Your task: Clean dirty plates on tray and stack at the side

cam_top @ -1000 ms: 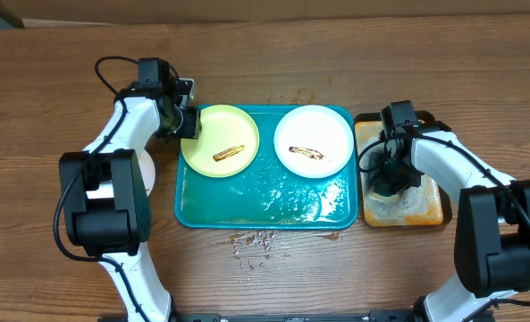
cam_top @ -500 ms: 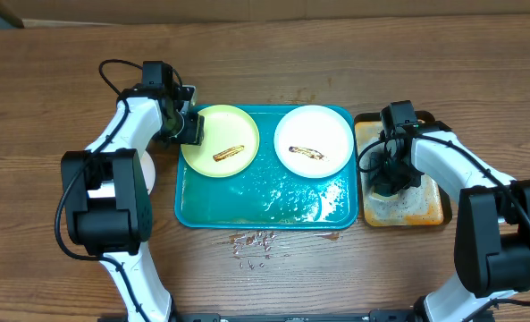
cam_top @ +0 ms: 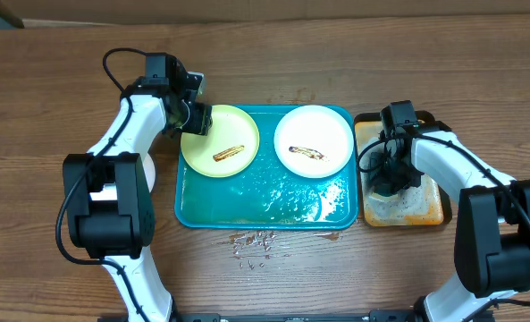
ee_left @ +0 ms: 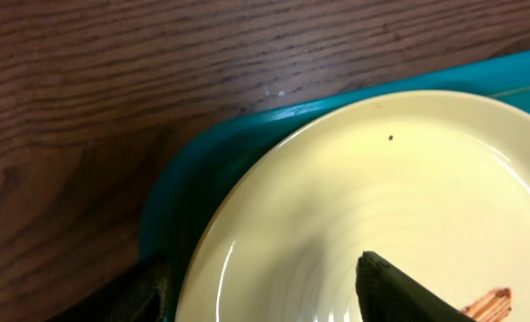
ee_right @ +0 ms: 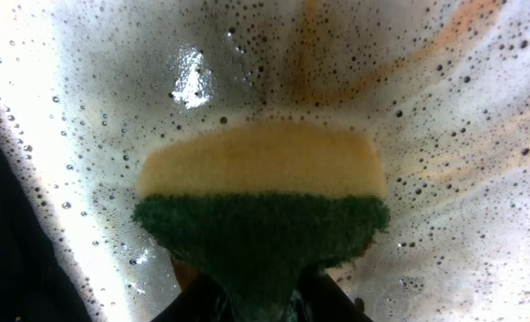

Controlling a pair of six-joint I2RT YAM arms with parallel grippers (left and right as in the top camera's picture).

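Overhead | tray [cam_top: 247, 204]: two smeared plates [cam_top: 315, 134] | left gripper [cam_top: 196, 119] wide astride yellow plate [cam_top: 231, 128] | right gripper [cam_top: 388, 181] holds sponge [ee_right: 260, 192]

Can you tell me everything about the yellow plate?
The yellow plate is round, shallow and shiny. It lies flat in the far left corner of the tray, beside the white plate but apart from it. A brown smear dirties its middle. The left gripper has its fingers open astride the rim, one inside, one outside.
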